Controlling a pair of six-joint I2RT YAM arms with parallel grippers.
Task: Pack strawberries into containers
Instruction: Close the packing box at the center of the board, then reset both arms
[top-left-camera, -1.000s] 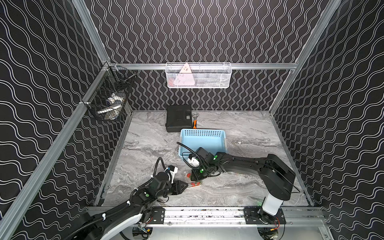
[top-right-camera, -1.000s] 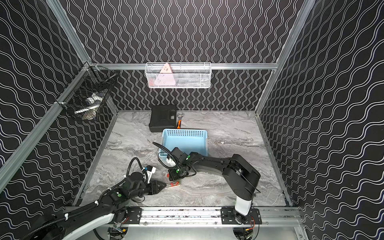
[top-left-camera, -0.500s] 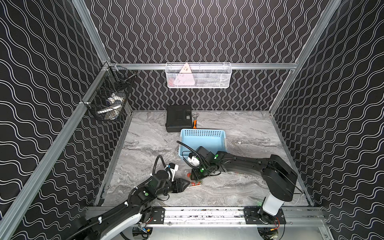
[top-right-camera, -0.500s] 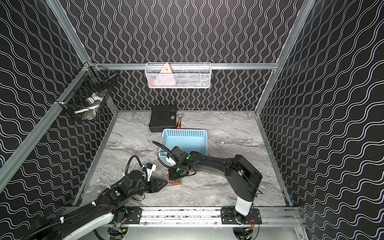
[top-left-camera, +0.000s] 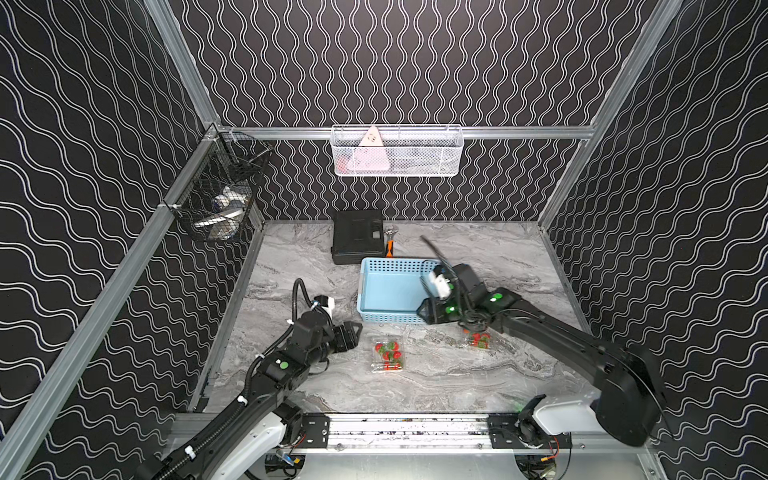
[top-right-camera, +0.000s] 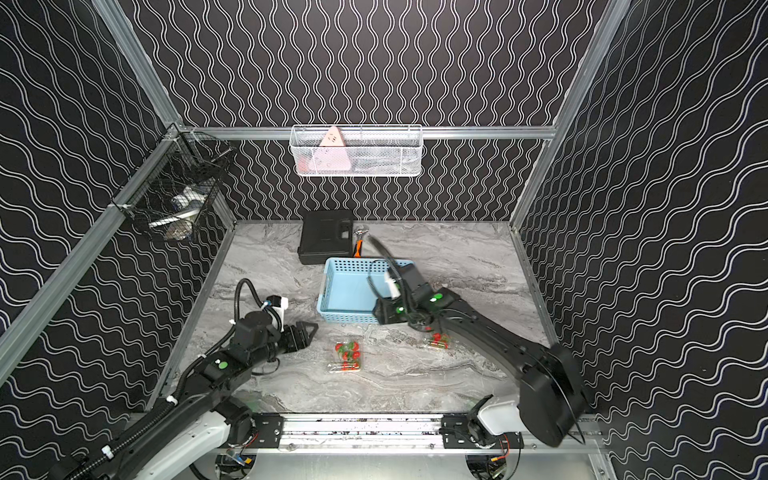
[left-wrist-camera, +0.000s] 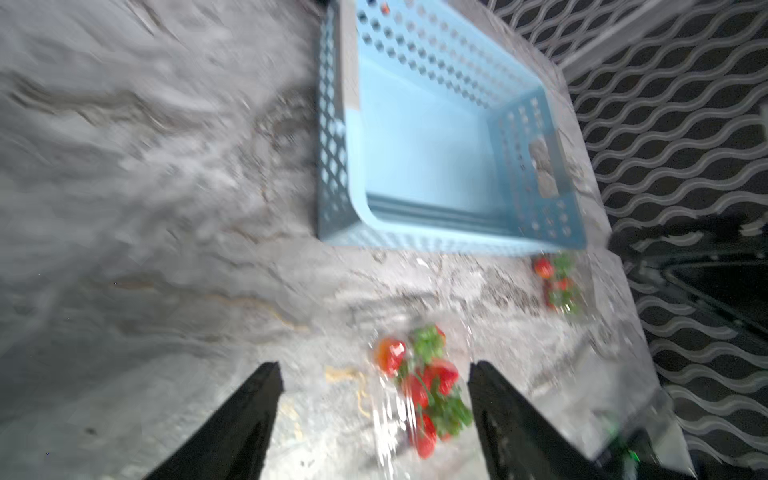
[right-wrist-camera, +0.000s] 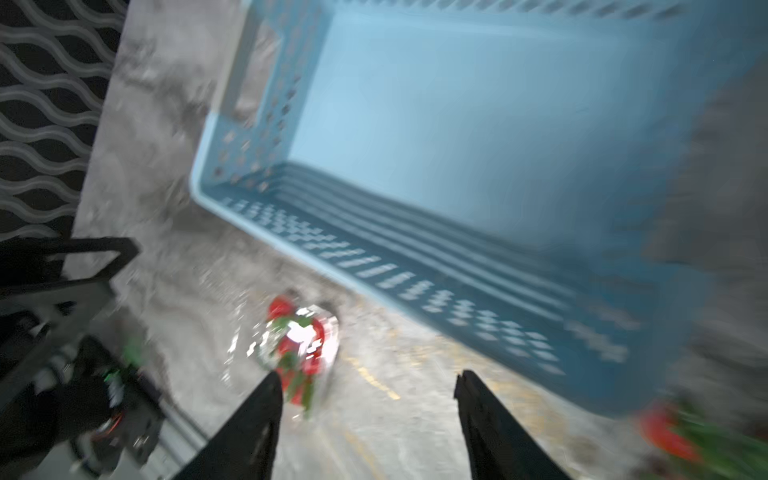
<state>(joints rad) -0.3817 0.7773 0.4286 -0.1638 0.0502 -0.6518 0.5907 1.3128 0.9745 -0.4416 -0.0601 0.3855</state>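
Two clear containers lie on the marble table, both with red strawberries (top-left-camera: 388, 352) inside. One container (top-left-camera: 380, 366) (top-right-camera: 348, 365) sits in the front middle. The other container (top-left-camera: 478, 340) (top-right-camera: 438, 340) lies partly under my right arm. My left gripper (top-left-camera: 353, 332) (left-wrist-camera: 374, 365) is open and empty, a little to the left of the middle container (left-wrist-camera: 424, 386). My right gripper (top-left-camera: 424, 311) (right-wrist-camera: 369, 375) is open and empty at the blue basket's front right corner. The wrist views are blurred.
The light blue perforated basket (top-left-camera: 386, 318) (left-wrist-camera: 332, 124) (right-wrist-camera: 415, 270) stands empty just behind both containers. A black case (top-left-camera: 357, 243) and an orange-handled tool (top-left-camera: 390, 247) lie by the back wall. A white wire basket (top-left-camera: 397, 151) hangs behind, a black one (top-left-camera: 220, 203) on the left.
Both grippers have opened and drawn away from the middle container, which now lies free. The right one has swung right toward the basket, the left one back and left. The container under the right arm now shows.
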